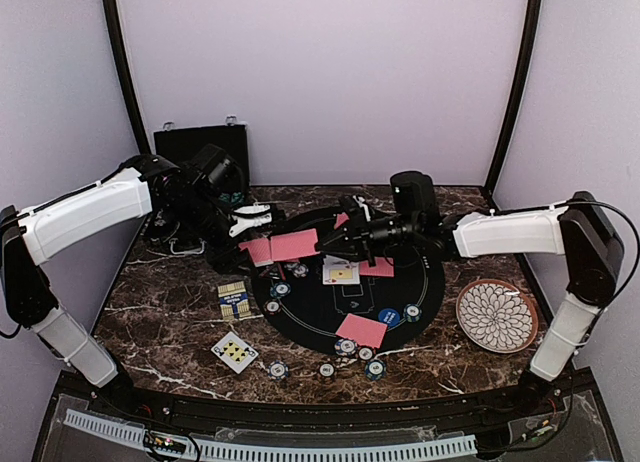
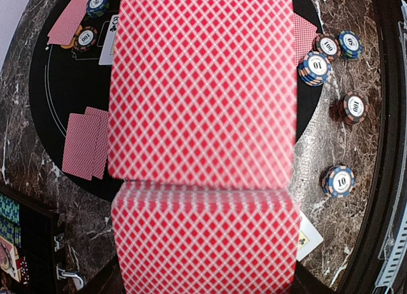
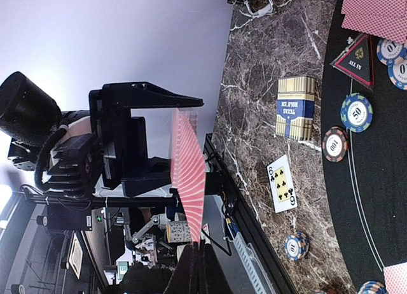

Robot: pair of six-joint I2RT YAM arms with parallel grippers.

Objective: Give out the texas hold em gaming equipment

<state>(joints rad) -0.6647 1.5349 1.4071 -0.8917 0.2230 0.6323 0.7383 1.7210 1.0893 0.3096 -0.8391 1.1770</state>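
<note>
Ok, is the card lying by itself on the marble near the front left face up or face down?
Face up: the card shows a six and black club pips, lying flat on the marble table.

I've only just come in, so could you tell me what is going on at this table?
A poker set is being dealt out. The left claw grips the red-backed deck over the black mat's far-left edge, while the right claw pinches a single card from it. Face-down cards and chips already lie on the mat; more chips and a face-up card sit on the marble.
</note>
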